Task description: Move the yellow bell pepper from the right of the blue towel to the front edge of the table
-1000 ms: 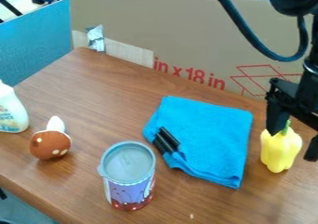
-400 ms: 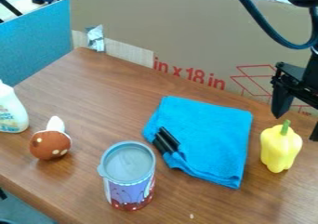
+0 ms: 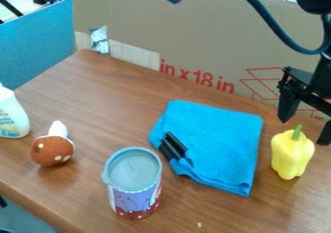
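Wooden table: blue cloth between lidded can and yellow pepper. Gripper near pepper's stem, fingers spread, nothing held.

Yellow pepper, upright on table

a lab-like workspace, with a robot arm over a wooden table beside a cardboard sheet
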Robot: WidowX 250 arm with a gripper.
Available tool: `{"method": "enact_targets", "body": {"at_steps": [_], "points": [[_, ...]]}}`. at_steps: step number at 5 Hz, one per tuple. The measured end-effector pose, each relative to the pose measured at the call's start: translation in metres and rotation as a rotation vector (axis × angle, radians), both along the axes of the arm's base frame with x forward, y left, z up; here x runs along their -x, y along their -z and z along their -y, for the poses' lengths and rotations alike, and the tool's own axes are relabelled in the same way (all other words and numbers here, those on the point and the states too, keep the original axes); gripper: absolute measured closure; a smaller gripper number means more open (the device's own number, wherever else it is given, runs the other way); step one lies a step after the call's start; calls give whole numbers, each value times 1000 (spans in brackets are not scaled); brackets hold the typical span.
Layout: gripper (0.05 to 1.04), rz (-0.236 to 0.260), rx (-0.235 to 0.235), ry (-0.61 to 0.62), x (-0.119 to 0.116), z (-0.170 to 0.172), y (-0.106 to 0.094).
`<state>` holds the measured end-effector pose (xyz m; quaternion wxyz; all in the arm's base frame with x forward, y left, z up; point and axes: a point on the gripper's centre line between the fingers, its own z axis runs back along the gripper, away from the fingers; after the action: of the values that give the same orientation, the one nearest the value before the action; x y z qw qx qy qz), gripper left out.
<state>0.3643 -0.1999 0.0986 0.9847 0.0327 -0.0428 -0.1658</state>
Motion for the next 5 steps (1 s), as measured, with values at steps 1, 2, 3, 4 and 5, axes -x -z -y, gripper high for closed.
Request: {"method": "enact_targets", "body": {"at_steps": [1,2,3,4,5], "points": [[396,0,0,-1,-1,0,-2],[718,-5,7,5,-1,0,-2],[906,-12,18,5,0,1,-2],[989,-28,27,0,0,-2,-1],[997,-47,31,-5,5,-8,-1]]}}
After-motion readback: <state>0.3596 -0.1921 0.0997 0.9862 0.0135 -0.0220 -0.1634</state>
